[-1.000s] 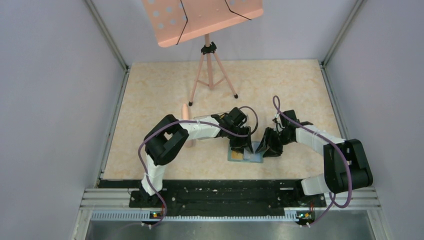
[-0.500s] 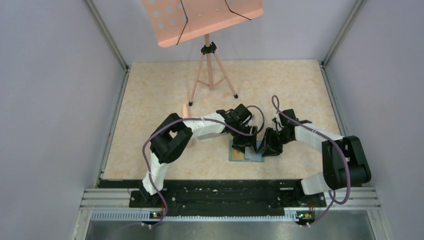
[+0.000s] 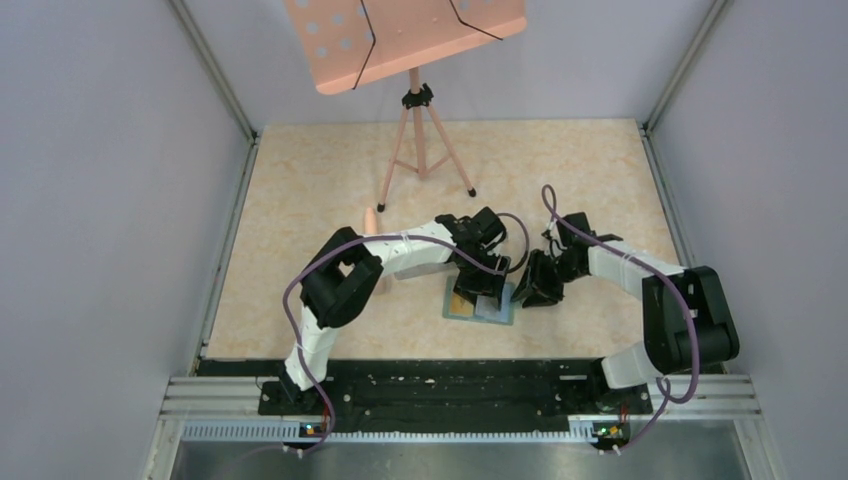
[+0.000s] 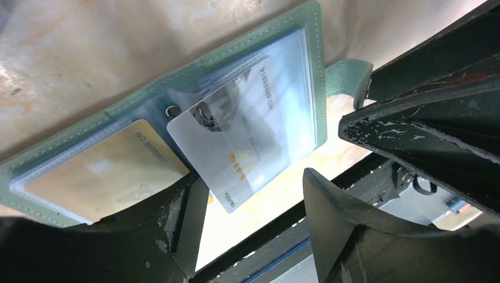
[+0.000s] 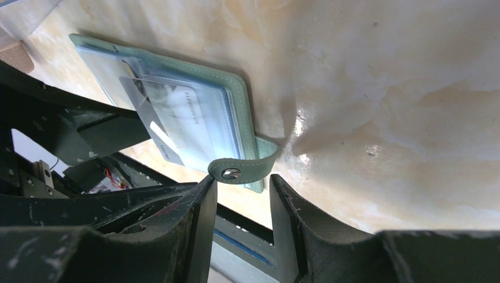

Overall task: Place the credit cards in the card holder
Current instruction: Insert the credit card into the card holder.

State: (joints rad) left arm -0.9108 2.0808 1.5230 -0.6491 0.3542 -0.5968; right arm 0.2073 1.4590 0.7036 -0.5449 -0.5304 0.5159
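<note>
The sage-green card holder (image 3: 480, 319) lies open on the table between both grippers. In the left wrist view an orange-yellow card (image 4: 100, 177) sits in its left sleeve. A white-grey card (image 4: 236, 147) is partly inside the right clear sleeve, tilted, with one corner sticking out past the edge. My left gripper (image 4: 253, 200) is open and empty just over that corner. My right gripper (image 5: 243, 188) is open at the holder's right edge. The strap with the snap stud (image 5: 231, 173) curls up at its fingertips and touches the left finger (image 5: 203, 200).
A pink music stand on a tripod (image 3: 420, 130) stands at the back of the table. A long pinkish object (image 3: 371, 218) lies partly under my left arm. The black base rail (image 3: 450, 385) runs along the near edge.
The card holder has slid a little to the left and away from the near edge. Both grippers have moved with it, and stayed close together over it.
</note>
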